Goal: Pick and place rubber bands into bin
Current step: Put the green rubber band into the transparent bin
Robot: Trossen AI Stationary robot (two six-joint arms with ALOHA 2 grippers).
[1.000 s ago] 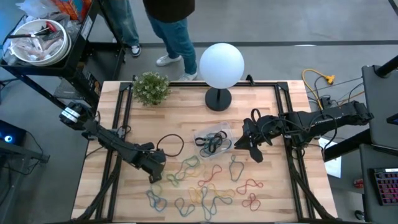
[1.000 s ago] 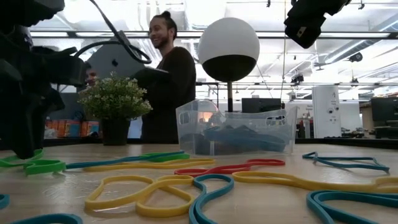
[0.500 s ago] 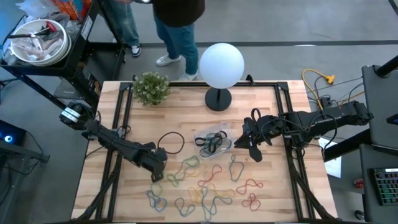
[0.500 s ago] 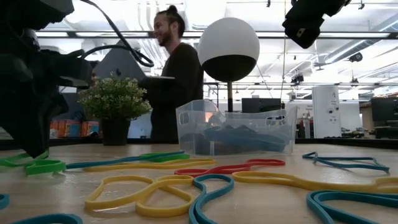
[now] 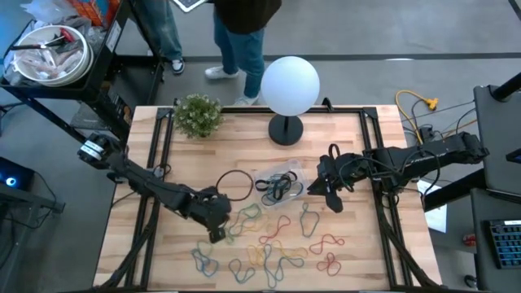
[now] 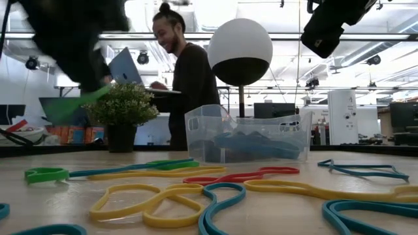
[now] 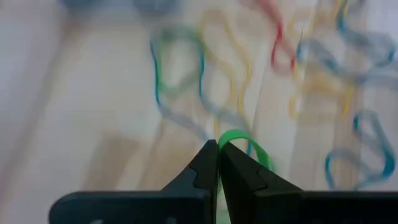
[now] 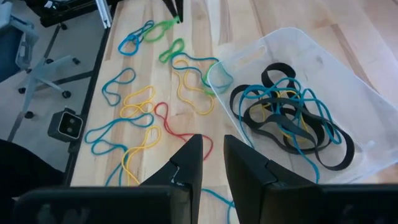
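Observation:
Many coloured rubber bands lie loose on the wooden table's near half. The clear bin stands mid-table with black and blue bands in it. My left gripper is shut on a green band and hangs above the table to the left of the pile, at the top left of the low view. My right gripper hovers slightly open at the bin's right side, with nothing between its fingers. The black loop left of the bin is my left arm's cable. My left gripper pinches the green band between its two shut fingertips, at one spot on the loop. The fingers slant down from the table's left side. The rest of the loop hangs below the fingers, slack and lifted off the table.
A white globe lamp and a small potted plant stand at the table's far edge. A person stands beyond it. A yellow cable lies off the table's right side. Another green band lies on the table.
My left gripper has risen from the table and gone a little toward the table's right edge, tipping less steeply. The green band it was down on has come up with it, off the table. My right gripper has kept still.

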